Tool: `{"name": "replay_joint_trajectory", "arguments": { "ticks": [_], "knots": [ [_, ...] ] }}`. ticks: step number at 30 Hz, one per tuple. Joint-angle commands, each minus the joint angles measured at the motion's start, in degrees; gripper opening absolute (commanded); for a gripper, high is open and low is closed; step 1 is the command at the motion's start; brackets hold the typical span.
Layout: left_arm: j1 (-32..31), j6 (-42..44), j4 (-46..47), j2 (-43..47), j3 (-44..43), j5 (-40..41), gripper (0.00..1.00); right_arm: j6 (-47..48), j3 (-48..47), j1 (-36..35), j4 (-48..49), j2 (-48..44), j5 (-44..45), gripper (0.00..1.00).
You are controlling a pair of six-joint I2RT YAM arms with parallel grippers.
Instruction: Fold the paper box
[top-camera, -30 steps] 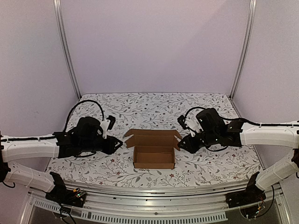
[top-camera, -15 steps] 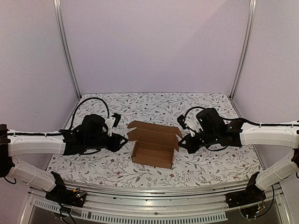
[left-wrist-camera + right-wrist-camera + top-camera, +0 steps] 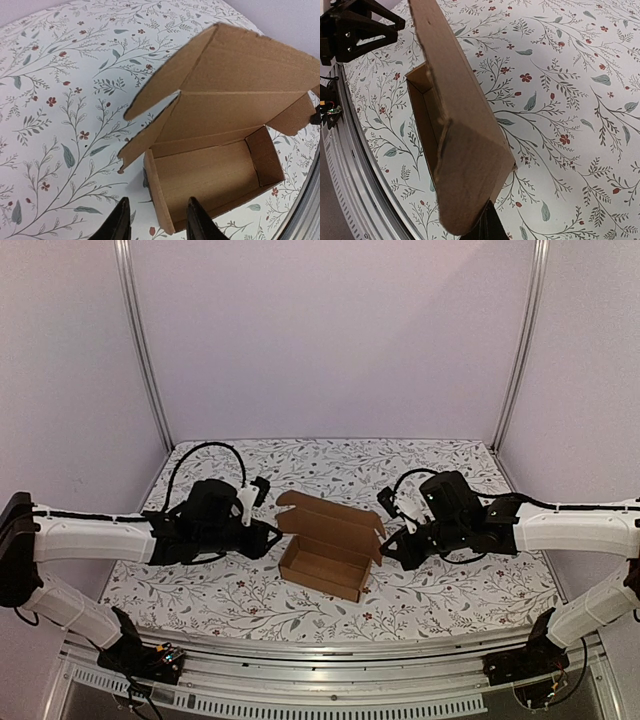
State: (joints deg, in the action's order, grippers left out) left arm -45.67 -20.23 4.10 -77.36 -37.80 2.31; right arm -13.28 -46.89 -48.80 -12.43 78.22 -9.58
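Top external view: the left gripper (image 3: 264,538) is shown with jaws spread, at the left end of the paper box (image 3: 322,562); the box lies mid-way across the floral cloth (image 3: 450,590), tray formed, lid raised at the far side; the right gripper (image 3: 390,548) is set against the right lid flap, its jaws shut. Closing is judged best done with the tray steadied at the left while flaps are turned inward along their creases. Counted: one box; two grippers.
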Motion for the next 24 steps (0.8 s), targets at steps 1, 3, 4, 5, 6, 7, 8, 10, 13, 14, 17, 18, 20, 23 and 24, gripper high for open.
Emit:
{"name": "replay_joint_trajectory", "arguments": {
  "ticks": [1,3,4,5,6,7,8,10,13,14,17,18,20,23,24],
  "knots": [
    [2.1,3.1,2.3,-2.4,-2.5,1.6,0.37,1.0,0.0,-0.1,0.1,-0.9,-1.0,0.0],
    [2.8,3.8,3.0,-3.1,-2.9,1.0,0.37,1.1,0.1,-0.2,0.1,-1.2,-1.2,0.0],
    [3.3,4.2,3.7,-3.3,-2.9,0.4,0.37,1.1,0.2,-0.2,0.1,-1.3,-1.3,0.0],
    [3.7,4.6,4.6,-3.7,-2.8,-0.2,0.37,1.1,0.2,-0.2,0.1,-1.5,-1.3,0.0],
    [4.0,5.1,5.2,-3.9,-2.8,-0.8,0.37,1.1,0.2,-0.3,0.0,-1.5,-1.5,0.0],
    [4.3,5.9,5.5,-4.0,-2.9,-1.3,0.37,1.3,0.1,-0.3,-0.1,-1.7,-1.5,0.0],
    [4.5,6.5,5.8,-4.3,-3.1,-1.7,0.38,1.3,0.1,-0.3,-0.2,-1.8,-1.6,0.0],
    [5.1,7.4,6.3,-4.6,-3.1,-2.5,0.38,1.4,0.1,-0.4,-0.3,-2.3,-1.7,0.0],
    [5.9,8.1,7.8,-4.9,-2.8,-5.4,0.39,1.6,0.0,-0.4,-0.5,-2.9,-1.8,0.0],
    [6.2,8.3,8.4,-5.0,-2.7,-6.2,0.39,1.6,0.0,-0.5,-0.6,-3.1,-1.9,0.0],
    [6.9,9.1,9.6,-6.0,-3.0,-8.5,0.4,1.8,0.0,-0.5,-0.7,-3.3,-2.1,0.0],
    [7.1,9.3,9.8,-6.3,-3.2,-9.1,0.4,1.9,0.0,-0.6,-0.7,-3.3,-2.2,0.0],
    [7.6,9.5,10.6,-7.2,-3.6,-10.3,0.4,2.1,0.0,-0.8,-0.7,-3.3,-2.2,0.0],
    [8.1,10.1,10.8,-8.3,-4.2,-10.7,0.4,2.2,0.2,-0.8,-0.8,-3.4,-1.9,0.0],
    [8.2,10.2,10.7,-8.6,-4.3,-10.6,0.4,2.2,0.3,-0.8,-0.9,-3.5,-1.8,0.0]
  ]
}}
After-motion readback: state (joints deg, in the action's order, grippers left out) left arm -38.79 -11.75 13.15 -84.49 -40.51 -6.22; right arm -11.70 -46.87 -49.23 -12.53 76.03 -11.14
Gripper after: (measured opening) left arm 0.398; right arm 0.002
